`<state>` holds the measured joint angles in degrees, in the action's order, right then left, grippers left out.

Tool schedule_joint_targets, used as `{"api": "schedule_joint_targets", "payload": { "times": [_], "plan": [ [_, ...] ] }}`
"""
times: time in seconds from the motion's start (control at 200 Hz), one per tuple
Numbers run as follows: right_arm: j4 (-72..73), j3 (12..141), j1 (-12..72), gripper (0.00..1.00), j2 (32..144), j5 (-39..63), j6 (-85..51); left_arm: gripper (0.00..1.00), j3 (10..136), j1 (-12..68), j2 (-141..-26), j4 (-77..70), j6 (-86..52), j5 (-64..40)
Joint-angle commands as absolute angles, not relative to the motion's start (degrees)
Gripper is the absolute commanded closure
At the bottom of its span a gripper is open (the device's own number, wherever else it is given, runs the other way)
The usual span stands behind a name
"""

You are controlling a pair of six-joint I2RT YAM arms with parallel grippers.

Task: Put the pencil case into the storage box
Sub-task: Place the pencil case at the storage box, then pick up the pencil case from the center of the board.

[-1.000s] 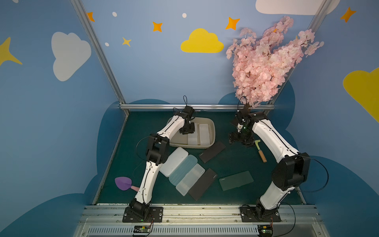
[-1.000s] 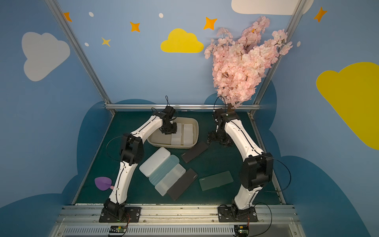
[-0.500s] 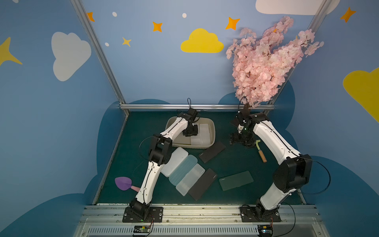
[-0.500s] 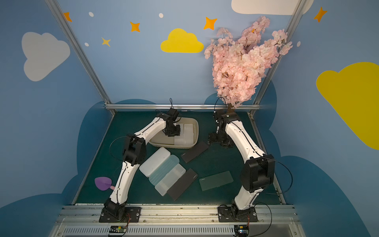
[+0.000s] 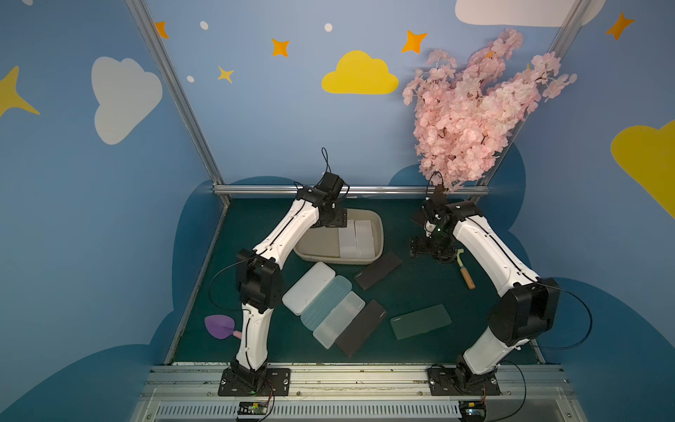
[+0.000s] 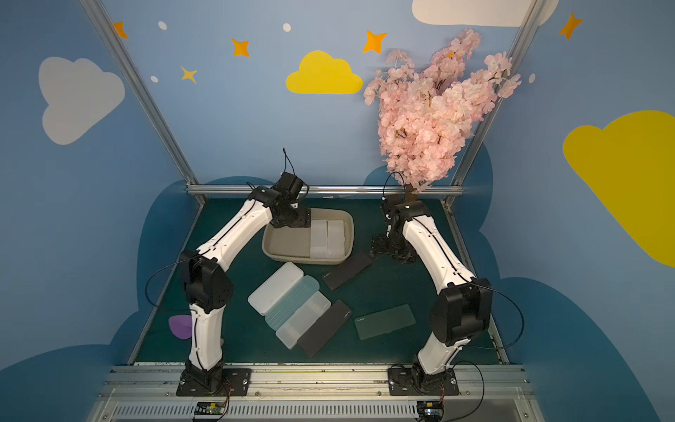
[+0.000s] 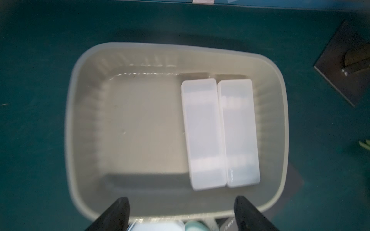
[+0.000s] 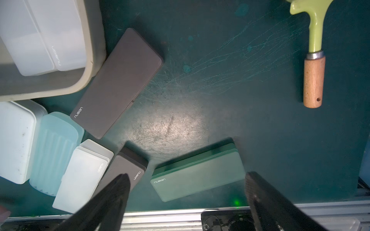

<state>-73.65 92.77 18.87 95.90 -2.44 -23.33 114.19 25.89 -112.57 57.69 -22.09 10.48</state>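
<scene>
Left wrist view showed our left hand (image 7: 181, 200) apart and empty above the storage box (image 7: 69, 130); two white pencil cases (image 7: 202, 134) lay side by side inside; our right hand (image 8: 187, 176) hung apart, empty, over the table (image 8: 220, 90); the dark pencil case (image 8: 118, 84) just beside the box looked light, stiff and smooth; we judged a pinch across its narrow width, mid-length, best.
</scene>
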Motion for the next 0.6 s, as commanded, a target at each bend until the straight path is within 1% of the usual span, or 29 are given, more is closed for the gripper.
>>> {"api": "schedule_joint_targets", "payload": {
  "times": [0.0,0.105,0.23,0.335,0.421,0.536,0.596],
  "plan": [
    [-74.0,91.2,18.8,0.06,93.7,-2.3,-23.8,0.14,100.4,26.0,-105.3,60.7,-17.1,13.5],
    [-74.1,88.7,18.6,0.05,92.4,-0.9,-23.9,0.13,86.2,25.4,-96.0,59.0,-17.0,11.4],
    [-74.1,81.2,15.4,0.04,89.3,6.2,-29.9,0.14,77.3,25.7,-88.0,59.7,-19.6,6.8],
    [-74.2,73.4,11.7,0.04,85.5,12.9,-38.5,0.14,73.8,25.9,-83.1,60.9,-22.5,5.1],
    [-76.1,70.8,11.1,0.02,83.7,14.2,-45.4,0.14,72.2,25.9,-80.5,61.8,-23.2,5.2],
    [-75.1,64.9,12.3,0.02,82.0,19.7,-55.3,0.13,70.2,25.6,-78.3,62.0,-23.3,5.6],
    [-73.9,61.5,14.5,0.01,80.6,20.1,-61.2,0.13,69.7,25.7,-77.7,62.3,-24.0,5.5]
  ]
}}
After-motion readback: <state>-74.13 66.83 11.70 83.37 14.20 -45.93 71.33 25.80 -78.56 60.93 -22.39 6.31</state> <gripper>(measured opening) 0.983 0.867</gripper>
